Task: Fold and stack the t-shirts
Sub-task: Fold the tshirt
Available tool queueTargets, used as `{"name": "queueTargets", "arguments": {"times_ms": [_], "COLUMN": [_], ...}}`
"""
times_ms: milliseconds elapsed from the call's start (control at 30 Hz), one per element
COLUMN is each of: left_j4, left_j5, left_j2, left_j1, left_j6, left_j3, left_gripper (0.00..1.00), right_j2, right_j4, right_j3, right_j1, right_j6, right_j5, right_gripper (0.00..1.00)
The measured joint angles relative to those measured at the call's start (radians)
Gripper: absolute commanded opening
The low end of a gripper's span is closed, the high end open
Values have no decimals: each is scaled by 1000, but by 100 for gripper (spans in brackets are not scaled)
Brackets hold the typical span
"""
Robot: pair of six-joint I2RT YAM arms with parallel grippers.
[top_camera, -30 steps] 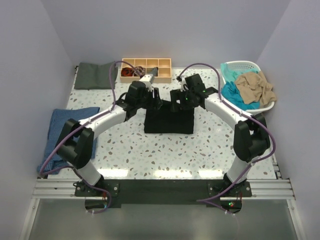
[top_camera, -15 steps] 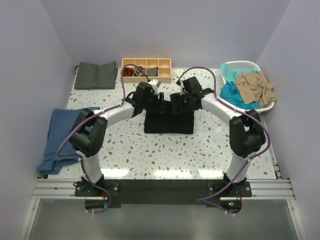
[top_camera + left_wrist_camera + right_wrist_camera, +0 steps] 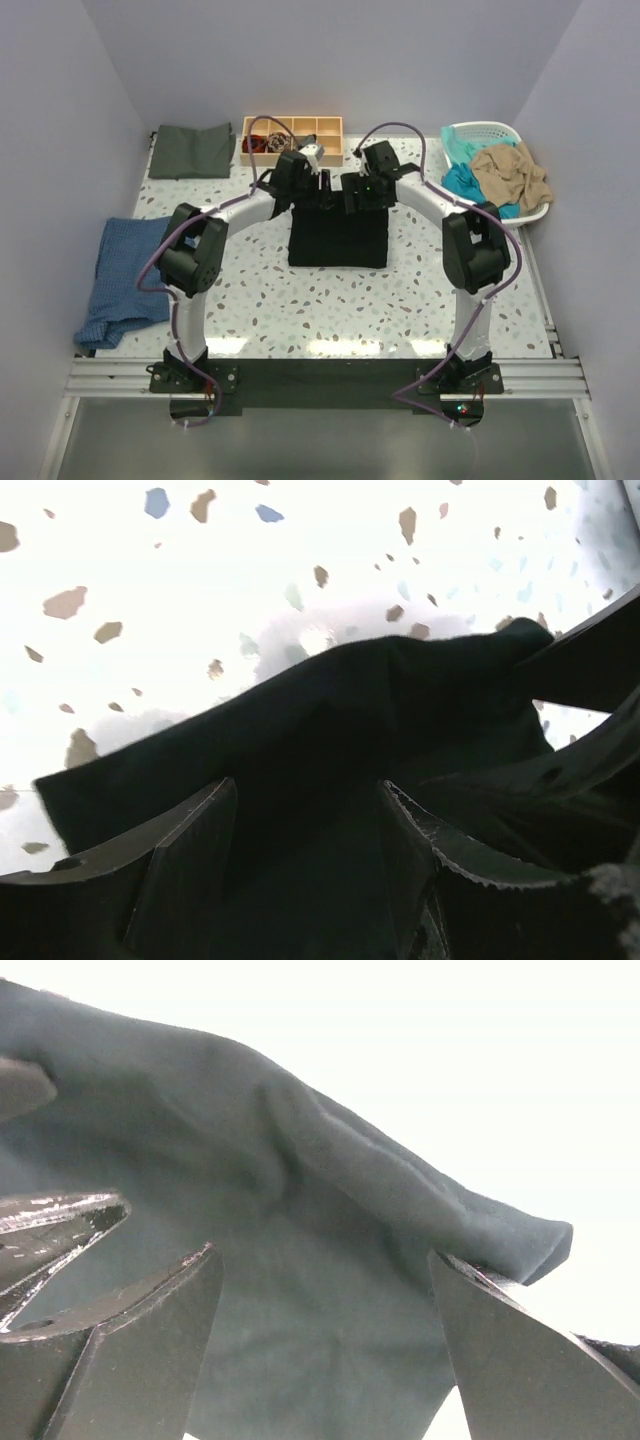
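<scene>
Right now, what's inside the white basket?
A crumpled tan shirt lies on top of a teal shirt, and the two fill the basket. The basket floor and anything beneath the shirts are covered.

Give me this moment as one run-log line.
phase: folding black t-shirt | left claw: open, at far edge | right claw: open, at far edge | grey-green t-shirt: folded, far-left corner

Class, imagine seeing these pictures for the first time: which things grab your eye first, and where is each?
The folded black t-shirt in the middle of the table stands out, with the left end effector and right end effector, both open, at its far edge. Next comes the white basket at far right, holding a teal shirt and a tan shirt.
</scene>
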Motion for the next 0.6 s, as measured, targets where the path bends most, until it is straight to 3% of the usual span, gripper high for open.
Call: {"name": "queueTargets", "arguments": {"times_ms": [367,600], "left_j4": [13,47], "left_j5": [25,-13], "left_j2": [111,103], "left_j1": [92,106], "left_j6": [3,47], "left_j3": [18,19], "left_gripper": [63,67], "right_j2": [179,155], "right_j4": [-6,-2], "right_j3": [174,176], "right_j1": [-59,-105], "right_j6": [-3,-42], "right_j5": [1,41], "right_gripper": [88,89]}}
